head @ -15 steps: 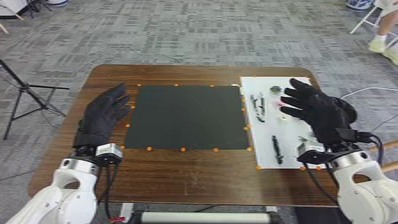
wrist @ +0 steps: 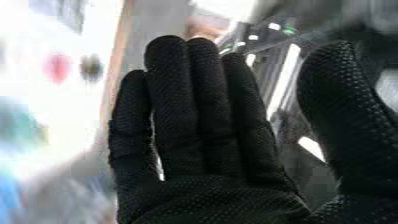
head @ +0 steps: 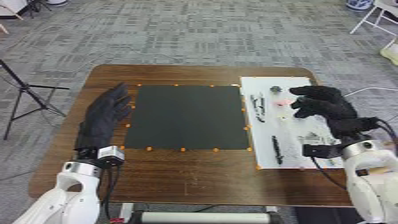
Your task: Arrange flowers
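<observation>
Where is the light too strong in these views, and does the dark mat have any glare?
In the right wrist view, a washed-out white area lies beside the right hand, and bright white streaks show behind its fingers; in the head view, the white board looks bright, while the dark mat looks evenly dark, with no visible glare.

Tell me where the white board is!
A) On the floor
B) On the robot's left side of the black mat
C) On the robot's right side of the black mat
C: the white board lies on the table to the right of the black mat, on the right hand's side.
</observation>
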You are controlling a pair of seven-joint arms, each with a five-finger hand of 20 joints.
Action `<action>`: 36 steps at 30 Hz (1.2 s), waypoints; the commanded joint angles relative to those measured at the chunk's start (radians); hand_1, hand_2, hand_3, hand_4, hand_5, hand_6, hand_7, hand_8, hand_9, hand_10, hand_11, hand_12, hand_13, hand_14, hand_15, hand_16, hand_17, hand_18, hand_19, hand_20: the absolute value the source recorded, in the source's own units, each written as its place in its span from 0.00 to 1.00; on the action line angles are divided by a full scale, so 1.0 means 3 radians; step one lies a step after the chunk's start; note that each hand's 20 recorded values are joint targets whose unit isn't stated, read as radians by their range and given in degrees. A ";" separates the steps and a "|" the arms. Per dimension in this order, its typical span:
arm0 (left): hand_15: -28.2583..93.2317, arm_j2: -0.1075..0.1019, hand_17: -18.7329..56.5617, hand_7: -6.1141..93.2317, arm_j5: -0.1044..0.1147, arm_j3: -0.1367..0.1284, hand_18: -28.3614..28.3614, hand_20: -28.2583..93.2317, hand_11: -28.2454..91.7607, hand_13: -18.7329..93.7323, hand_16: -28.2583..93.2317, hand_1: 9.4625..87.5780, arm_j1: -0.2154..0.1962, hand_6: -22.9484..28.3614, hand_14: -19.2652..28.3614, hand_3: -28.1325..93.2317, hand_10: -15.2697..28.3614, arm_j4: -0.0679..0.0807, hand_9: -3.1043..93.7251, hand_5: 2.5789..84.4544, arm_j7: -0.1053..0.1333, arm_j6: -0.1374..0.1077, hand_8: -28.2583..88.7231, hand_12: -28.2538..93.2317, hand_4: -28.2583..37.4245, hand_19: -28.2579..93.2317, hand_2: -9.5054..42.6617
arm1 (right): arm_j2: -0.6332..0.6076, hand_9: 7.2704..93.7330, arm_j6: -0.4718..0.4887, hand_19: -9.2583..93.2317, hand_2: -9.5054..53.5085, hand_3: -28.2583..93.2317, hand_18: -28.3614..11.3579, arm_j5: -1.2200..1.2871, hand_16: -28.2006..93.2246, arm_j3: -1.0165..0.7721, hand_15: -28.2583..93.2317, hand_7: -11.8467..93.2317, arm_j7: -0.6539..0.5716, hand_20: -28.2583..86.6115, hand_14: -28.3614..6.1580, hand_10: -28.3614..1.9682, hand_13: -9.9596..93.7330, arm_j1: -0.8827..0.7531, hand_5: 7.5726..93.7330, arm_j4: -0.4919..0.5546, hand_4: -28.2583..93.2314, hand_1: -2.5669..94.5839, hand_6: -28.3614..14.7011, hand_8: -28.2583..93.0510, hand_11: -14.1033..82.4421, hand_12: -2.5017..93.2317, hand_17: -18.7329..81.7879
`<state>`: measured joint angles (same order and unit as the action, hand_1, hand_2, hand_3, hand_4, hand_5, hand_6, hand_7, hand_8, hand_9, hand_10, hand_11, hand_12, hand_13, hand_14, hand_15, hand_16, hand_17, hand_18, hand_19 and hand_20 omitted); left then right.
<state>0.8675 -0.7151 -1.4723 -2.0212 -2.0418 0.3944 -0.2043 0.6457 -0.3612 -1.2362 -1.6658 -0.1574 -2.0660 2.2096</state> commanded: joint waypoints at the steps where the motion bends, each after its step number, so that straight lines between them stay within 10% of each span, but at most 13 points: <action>1: 0.44 -0.0084 0.12 0.26 0.0059 -0.0325 0.82 0.33 0.40 0.32 0.28 0.27 -0.0334 0.52 0.66 0.76 0.59 -0.0122 0.25 0.34 -0.0022 -0.0127 0.17 0.39 0.08 0.54 0.08 | -0.0698 0.71 0.1297 0.90 0.00 0.87 0.24 -0.2447 0.40 0.0535 0.76 0.41 -0.1256 0.57 0.54 0.56 0.70 0.0430 0.63 0.0136 0.00 0.37 0.66 0.11 0.53 0.30 0.48; 5: 0.44 -0.0014 0.12 0.26 0.0035 -0.0175 0.82 0.33 0.40 0.32 0.28 0.27 -0.0218 0.52 0.66 0.76 0.59 -0.0089 0.25 0.34 0.0001 -0.0058 0.17 0.39 0.08 0.54 0.08 | -0.0868 0.80 0.1763 0.95 0.00 0.72 0.23 -0.2461 0.42 0.0671 0.78 0.49 -0.1376 0.58 0.55 0.56 0.76 0.0441 0.74 0.0194 0.00 0.46 0.68 0.09 0.55 0.31 0.52; 8: 0.44 -0.0010 0.12 0.25 0.0038 -0.0080 0.82 0.33 0.40 0.32 0.28 0.27 -0.0144 0.52 0.66 0.76 0.59 -0.0070 0.25 0.34 0.0015 -0.0072 0.17 0.39 0.08 0.54 0.07 | -0.0915 0.85 0.1902 0.98 0.02 0.39 0.23 -0.2463 0.45 0.0826 0.80 0.49 -0.1475 0.59 0.55 0.59 0.78 0.0470 0.79 0.0170 0.07 0.58 0.70 0.09 0.56 0.31 0.55; 12: 0.44 -0.0039 0.12 0.25 0.0003 -0.0137 0.82 0.33 0.40 0.32 0.28 0.27 -0.0221 0.52 0.66 0.76 0.59 -0.0106 0.25 0.34 -0.0005 -0.0066 0.17 0.39 0.08 0.54 0.07 | -0.0962 0.85 0.1876 0.98 0.03 0.30 0.22 -0.2537 0.45 0.1057 0.80 0.49 -0.1599 0.59 0.55 0.59 0.79 0.0607 0.79 0.0063 0.11 0.58 0.70 0.09 0.56 0.32 0.56; 36: 0.45 -0.0023 0.12 0.25 0.0006 -0.0216 0.82 0.34 0.41 0.32 0.28 0.27 -0.0341 0.52 0.66 0.77 0.59 -0.0142 0.25 0.34 -0.0043 -0.0123 0.17 0.39 0.08 0.53 0.06 | -0.0758 0.83 0.1947 0.99 0.00 0.61 0.20 -0.2503 0.45 0.2432 0.80 0.46 -0.1660 0.59 0.52 0.56 0.77 0.1692 0.78 -0.0335 0.00 0.41 0.66 0.10 0.54 0.31 0.55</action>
<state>0.8530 -0.7143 -1.5307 -2.1065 -2.0734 0.3868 -0.2320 0.3878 0.1789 -1.9677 -1.0414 -0.6541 -1.6223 2.1333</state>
